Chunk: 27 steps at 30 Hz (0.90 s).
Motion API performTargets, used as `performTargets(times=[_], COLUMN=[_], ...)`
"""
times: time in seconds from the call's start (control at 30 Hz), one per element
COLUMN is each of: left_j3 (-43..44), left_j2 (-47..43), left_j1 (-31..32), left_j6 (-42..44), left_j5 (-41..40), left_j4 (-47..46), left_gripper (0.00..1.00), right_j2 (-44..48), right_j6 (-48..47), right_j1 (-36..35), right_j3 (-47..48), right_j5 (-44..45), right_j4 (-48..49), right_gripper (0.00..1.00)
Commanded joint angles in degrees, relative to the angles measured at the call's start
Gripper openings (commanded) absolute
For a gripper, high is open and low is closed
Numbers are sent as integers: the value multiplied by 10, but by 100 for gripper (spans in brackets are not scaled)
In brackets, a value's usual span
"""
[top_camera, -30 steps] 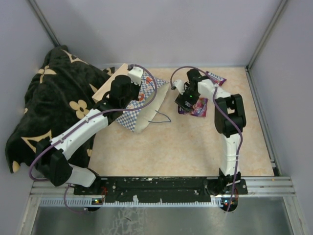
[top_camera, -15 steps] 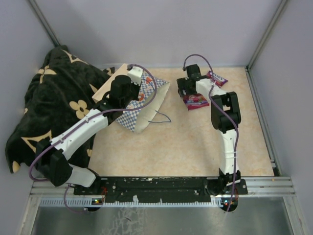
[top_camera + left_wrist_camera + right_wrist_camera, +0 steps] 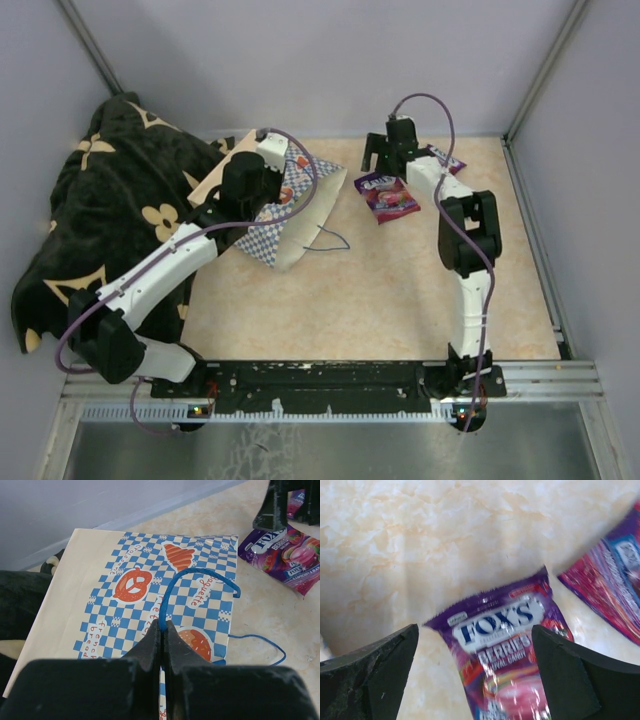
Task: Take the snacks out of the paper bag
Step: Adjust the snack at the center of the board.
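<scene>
1. At about 10 o'clock on the worktop, the paper bag lies on its side with a checkered face up. Its mouth is turned toward 3 o'clock.
2. The left jaws are pressed together on the bag's blue cord handle. The other handle trails on the worktop at 4 o'clock of the bag.
3. A purple snack packet lies flat on the worktop at 1 o'clock, apart from the bag. A second packet lies near it toward 2 o'clock.
4. The right jaws stand wide apart, holding nothing, over the purple snack packet's 12 o'clock end.
5. A black patterned blanket is heaped at 9 o'clock, beside the bag's base.
</scene>
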<state>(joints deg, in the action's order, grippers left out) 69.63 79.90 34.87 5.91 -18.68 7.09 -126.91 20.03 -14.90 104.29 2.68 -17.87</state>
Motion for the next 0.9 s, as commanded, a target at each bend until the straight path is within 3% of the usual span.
performTargets(times=[0.0,0.17,0.33,0.67,0.87], left_j3=[23,27,25,21,19], left_j2=[-17,-12,-15,-20,-18], left_j1=[-5,-5,-4,-4,-4], left_j6=[-10,-16,-26,-37,-39], left_j5=[-8,0,2,7,-4], left_j4=[7,9,10,23,25], left_gripper=[1,1,1,1,1], right_j2=[151,229,237,137,101], right_j6=[-22,-80,-100,-88,-10], right_j1=[-5,-6,-6,-17,-20], right_j3=[-100,-232,-307,-288,-277], right_j5=[45,68,30,29,64], right_j4=[34,36,69,103,110], right_gripper=[94,92,74,72,77])
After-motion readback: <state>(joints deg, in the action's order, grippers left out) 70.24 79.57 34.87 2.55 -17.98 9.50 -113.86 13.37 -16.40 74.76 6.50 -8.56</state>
